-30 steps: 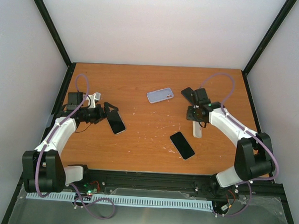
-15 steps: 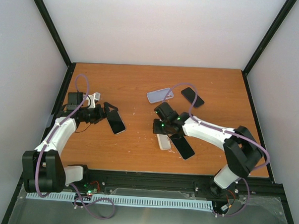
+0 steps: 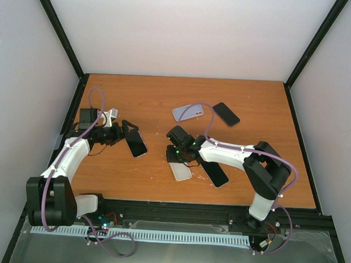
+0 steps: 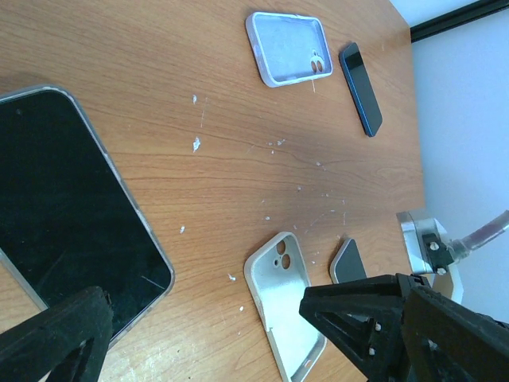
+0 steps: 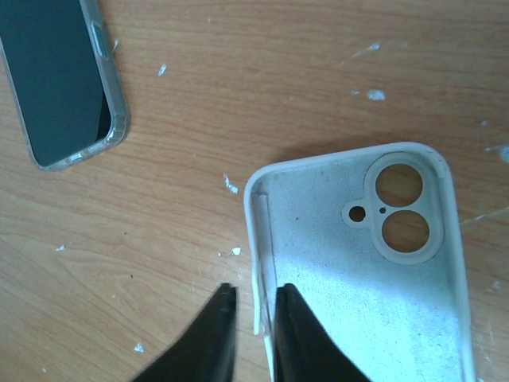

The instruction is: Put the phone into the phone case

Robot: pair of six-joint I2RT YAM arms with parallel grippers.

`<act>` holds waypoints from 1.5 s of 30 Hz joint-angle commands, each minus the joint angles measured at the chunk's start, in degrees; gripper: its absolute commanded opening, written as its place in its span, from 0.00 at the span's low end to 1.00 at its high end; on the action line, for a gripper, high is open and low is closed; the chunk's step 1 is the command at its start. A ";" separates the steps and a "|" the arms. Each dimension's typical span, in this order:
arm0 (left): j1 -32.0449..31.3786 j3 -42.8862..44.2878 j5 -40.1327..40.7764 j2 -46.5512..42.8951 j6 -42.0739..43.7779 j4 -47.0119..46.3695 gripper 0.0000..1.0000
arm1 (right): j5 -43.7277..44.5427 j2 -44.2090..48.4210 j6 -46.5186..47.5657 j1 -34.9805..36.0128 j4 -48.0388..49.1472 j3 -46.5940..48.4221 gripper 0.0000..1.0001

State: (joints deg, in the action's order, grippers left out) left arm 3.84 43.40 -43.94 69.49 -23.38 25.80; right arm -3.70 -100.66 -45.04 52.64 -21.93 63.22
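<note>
Right wrist view, right fingers (image 5: pixel 253 318) slightly open around white case (image 5: pixel 362 255) side wall, case open-side up on tabletop (image 3: pixel 165 96), phone w/ clear bumper (image 3: pixel 136 143) on tabletop below wide-open left fingers (image 3: pixel 130 129), well apart from case.

2 white arms (image 3: pixel 69 153), black joints, purple cables, green LEDs, black grippers.

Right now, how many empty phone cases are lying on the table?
2: a lavender soft case toward the far middle, and a white soft case near the centre, its side wall between the right arm's jaws.
</note>
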 commanded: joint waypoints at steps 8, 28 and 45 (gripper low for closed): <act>-0.07 0.93 0.00 -0.24 1.20 0.48 0.99 | 8.68 7.80 13.47 0.18 -10.50 -0.30 0.46; -0.07 0.82 -0.18 -0.41 1.13 0.44 1.00 | 12.77 12.27 23.24 -10.21 -21.47 -10.91 1.00; -0.06 0.88 -0.42 -0.32 1.17 0.30 1.00 | 9.08 7.08 23.97 -13.00 -17.68 -14.00 0.92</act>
State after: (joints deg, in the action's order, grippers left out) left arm 3.84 43.40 -43.99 69.49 -23.38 25.82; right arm 6.31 -92.03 -21.52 39.77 -40.86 49.93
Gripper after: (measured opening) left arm 0.995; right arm 0.940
